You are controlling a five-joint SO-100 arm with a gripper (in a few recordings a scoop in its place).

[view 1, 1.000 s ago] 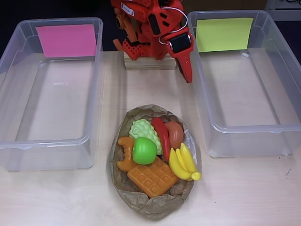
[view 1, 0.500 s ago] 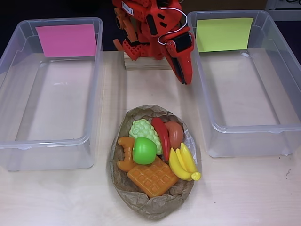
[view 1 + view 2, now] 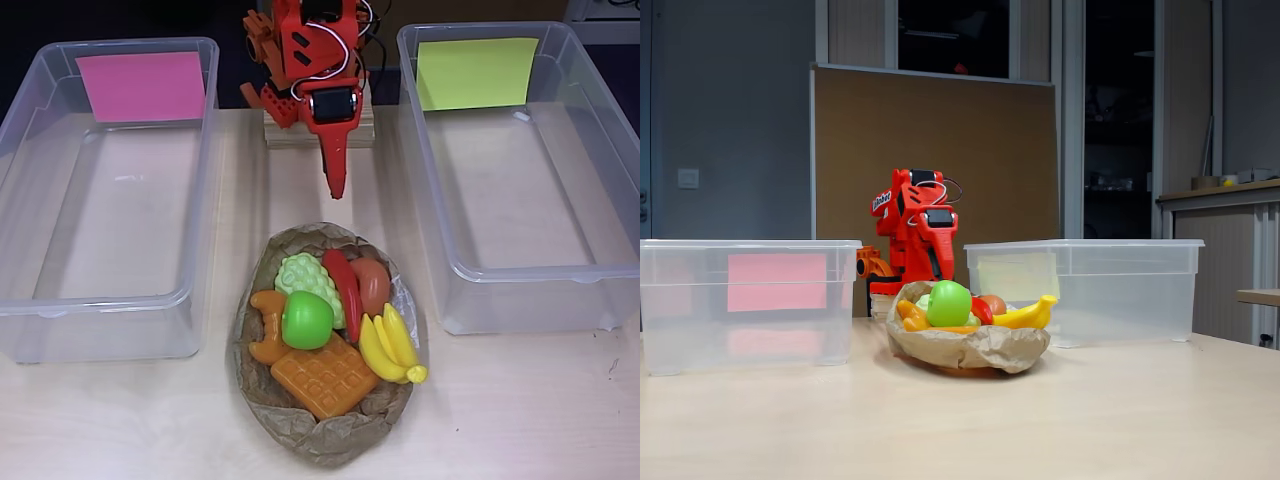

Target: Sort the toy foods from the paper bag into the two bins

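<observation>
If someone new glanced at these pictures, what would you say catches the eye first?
Probably the bright pile of toy foods heaped on the crumpled paper bag at the table's centre, with the green apple on top. Next, the vivid red arm behind it, its gripper pointing down toward the bag. Flanking them are two clear bins, one with a pink note and one with a yellow-green note.
</observation>
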